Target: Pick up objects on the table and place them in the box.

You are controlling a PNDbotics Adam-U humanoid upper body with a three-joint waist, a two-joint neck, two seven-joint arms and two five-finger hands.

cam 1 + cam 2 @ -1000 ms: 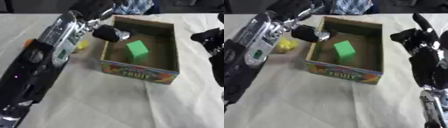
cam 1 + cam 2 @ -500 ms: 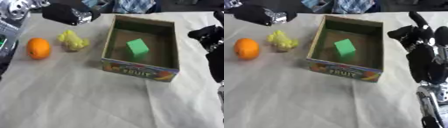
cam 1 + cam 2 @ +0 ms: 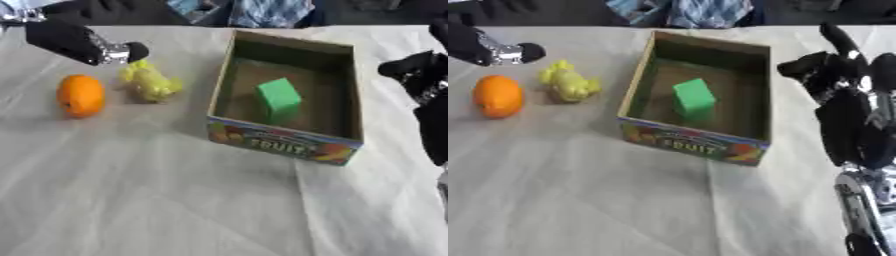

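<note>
— So, nearest first: what's on the cloth?

— White tablecloth (image 3: pixel 157 200), bare at the near side. Then the cardboard box (image 3: pixel 284 142) right of centre, printed "FRUIT" on its near wall, with a green block (image 3: pixel 278 99) standing inside on the floor.

— And outside the box?

— An orange (image 3: pixel 80 95) at the left, and just right of it, a little farther back, a lumpy yellow object (image 3: pixel 150 82). They sit near each other but apart, both well left of the box wall.

— The hands?

— The right hand (image 3: pixel 842 80) shows at the right edge, beside the box, fingers raised and relaxed, holding nothing. The left hand (image 3: pixel 74 42) is at the far left, just beyond the orange; one dark finger (image 3: pixel 131 51) reaches toward the yellow object, nothing grasped, though I cannot tell how the rest of its fingers lie.
</note>
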